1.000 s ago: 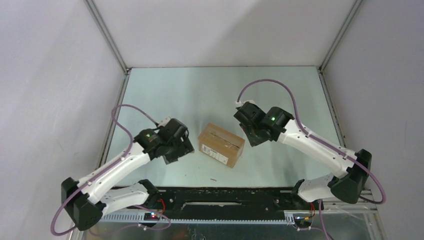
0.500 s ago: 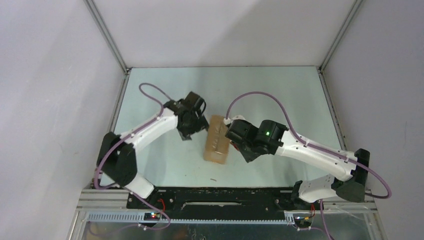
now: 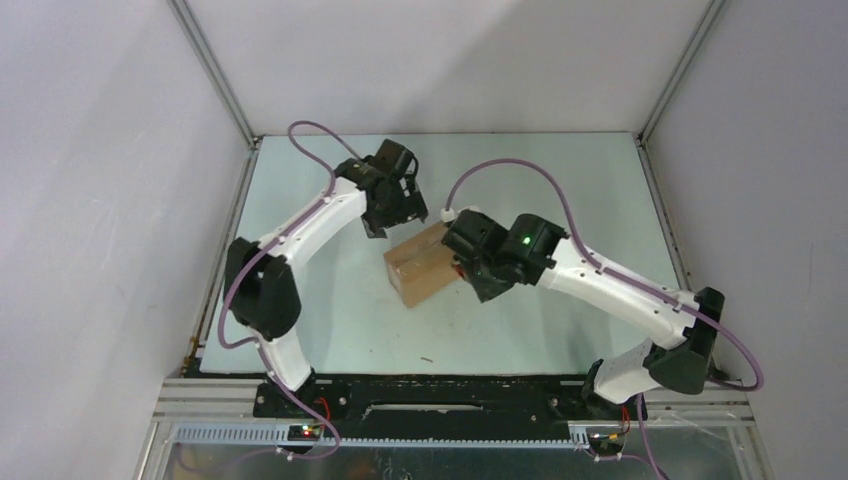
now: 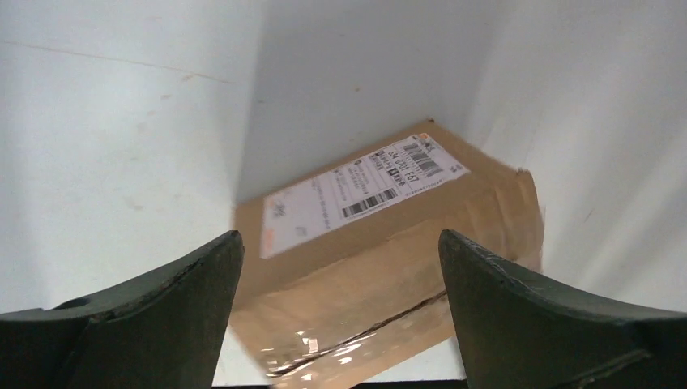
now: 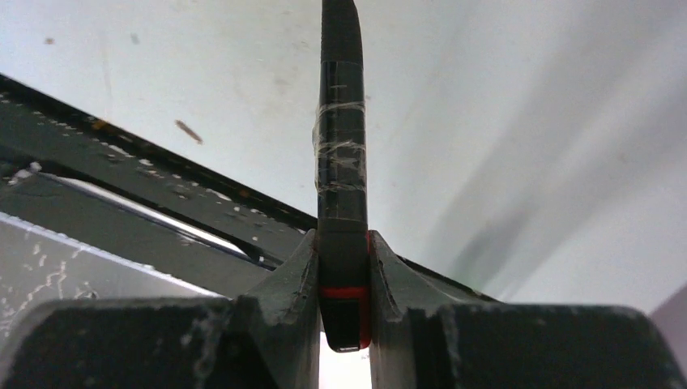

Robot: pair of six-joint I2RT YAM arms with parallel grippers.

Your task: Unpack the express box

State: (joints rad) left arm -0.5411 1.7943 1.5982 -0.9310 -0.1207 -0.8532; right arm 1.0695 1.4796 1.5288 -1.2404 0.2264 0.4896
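Overhead view of a pale green table (image 3: 330,330) boxed in by white walls, with a two-armed robot bolted along the near edge at 6 o'clock. Closest to that edge, a small dark scrap (image 3: 427,358) is lying on the bare surface.

Further in, near the table's centre, the express box (image 3: 420,270) is sitting on the table. It is a small brown carton turned diagonally, its long side running from 8 o'clock to 2 o'clock.

The right arm (image 3: 610,290) is reaching in from 4 o'clock. The right gripper (image 5: 343,239) is covering the box's 3 o'clock end from above; whether it is touching the cardboard cannot be told. Its wrist camera is showing both fingers (image 5: 296,279) pressing tight on a slim black utility knife (image 5: 340,121) with a red band. The knife is pointing out over the table away from the black base rail (image 5: 121,162).

The left arm (image 3: 310,225) is arching in from 8 o'clock. The left gripper (image 4: 339,239) is hanging just past the box's 11 o'clock corner, fingers (image 4: 178,324) spread wide and gripping nothing. Its wrist camera is looking between them at the box, where a white printed label (image 4: 356,190) is facing the lens and clear tape (image 4: 364,332) is glinting on the face below it.

Farthest off, at 12 o'clock, the white back wall (image 3: 430,70) is closing in the table.
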